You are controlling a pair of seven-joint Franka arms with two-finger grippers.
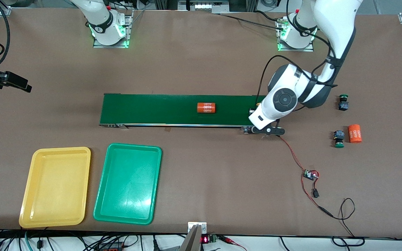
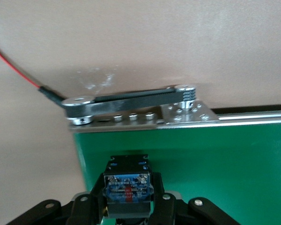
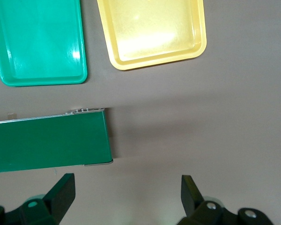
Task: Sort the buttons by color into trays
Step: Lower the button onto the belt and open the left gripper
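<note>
My left gripper [image 2: 128, 198] is shut on a button [image 2: 127, 171], its black-and-blue body between the fingers. It sits low over the conveyor belt's [image 2: 225, 154] end toward the left arm. In the front view the left arm's hand [image 1: 282, 100] covers the grip, and a speck of yellow [image 1: 258, 104] shows at its edge. Two green-capped buttons [image 1: 343, 102] [image 1: 338, 138] lie on the table past that belt end. The yellow tray [image 1: 56, 186] and green tray [image 1: 128, 183] sit side by side near the front camera. My right gripper [image 3: 128, 187] waits open, high over bare table, holding nothing.
One orange cylinder [image 1: 206, 107] lies on the belt [image 1: 159, 109]; another [image 1: 354, 133] lies beside the nearer green-capped button. A red wire runs from the belt's drive pulley [image 1: 269, 131] to a small circuit board [image 1: 311, 174].
</note>
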